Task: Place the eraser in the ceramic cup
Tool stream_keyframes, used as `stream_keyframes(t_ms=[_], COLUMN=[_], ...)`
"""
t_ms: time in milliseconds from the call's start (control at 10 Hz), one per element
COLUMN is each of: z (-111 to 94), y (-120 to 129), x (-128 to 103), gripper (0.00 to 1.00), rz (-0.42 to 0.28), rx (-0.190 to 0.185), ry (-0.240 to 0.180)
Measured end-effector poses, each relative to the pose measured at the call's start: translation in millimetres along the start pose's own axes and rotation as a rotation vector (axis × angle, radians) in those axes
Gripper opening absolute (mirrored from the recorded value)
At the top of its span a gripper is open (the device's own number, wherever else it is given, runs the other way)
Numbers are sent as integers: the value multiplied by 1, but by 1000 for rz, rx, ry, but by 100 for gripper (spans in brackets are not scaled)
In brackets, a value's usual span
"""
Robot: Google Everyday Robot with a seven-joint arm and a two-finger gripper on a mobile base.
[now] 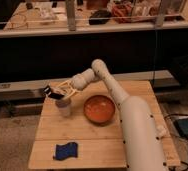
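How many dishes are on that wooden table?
2: a cup at the left rear, just below the pincer holding the eraser, and a bowl right of it. None seems hidden.

Jaws tight on eraser (50,91), just above ceramic cup (63,107).

White tubular arm (132,120) w/ rounded joints; pale-fingered gripper (60,92) at its far end.

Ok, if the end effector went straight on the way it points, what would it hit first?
The end effector, shut on the eraser, points left, just above the cup. The way looks free past the table edge, though depth is unclear.
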Motion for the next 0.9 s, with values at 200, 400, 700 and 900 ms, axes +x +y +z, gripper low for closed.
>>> stream_keyframes(t_ms=[200, 400, 700, 900], z=[3, 5, 8, 12], y=[0, 1, 1, 0], x=[4, 8, 14, 18], gripper=[0, 0, 0, 0], rz=[7, 14, 22, 29], rx=[-8, -13, -16, -20], ry=[-3, -7, -5, -4])
